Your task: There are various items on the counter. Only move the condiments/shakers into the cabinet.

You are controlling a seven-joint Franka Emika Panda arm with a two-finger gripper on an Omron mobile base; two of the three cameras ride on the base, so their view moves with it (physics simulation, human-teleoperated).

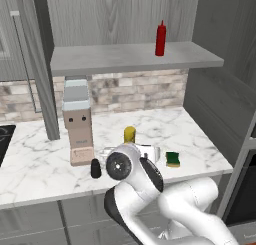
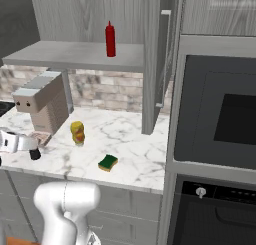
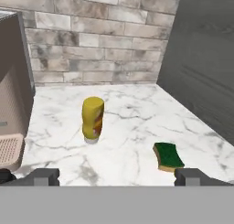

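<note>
A: Report the state of the gripper [image 3: 116,176].

B: Jaws stand wide apart, nothing between them. In the hand view one fingertip [image 3: 43,176] shows at lower left and the other at lower right, low over the counter [image 3: 132,122].

A: Nearest items?

B: The yellow bottle [image 3: 92,119] stands upright ahead of the gripper, apart from both fingertips. The sponge [image 3: 167,156], green over yellow, lies flat just beyond the right fingertip. The beige appliance [image 3: 13,122] stands at the left edge of that view.

A: Remaining task items?

B: The black shaker [image 1: 95,168] stands on the counter just in front of the appliance base, beside the arm [image 1: 145,184]. The red bottle [image 1: 160,39] stands upright on the cabinet shelf board [image 1: 115,59], above the brick backsplash [image 1: 135,91].
</note>
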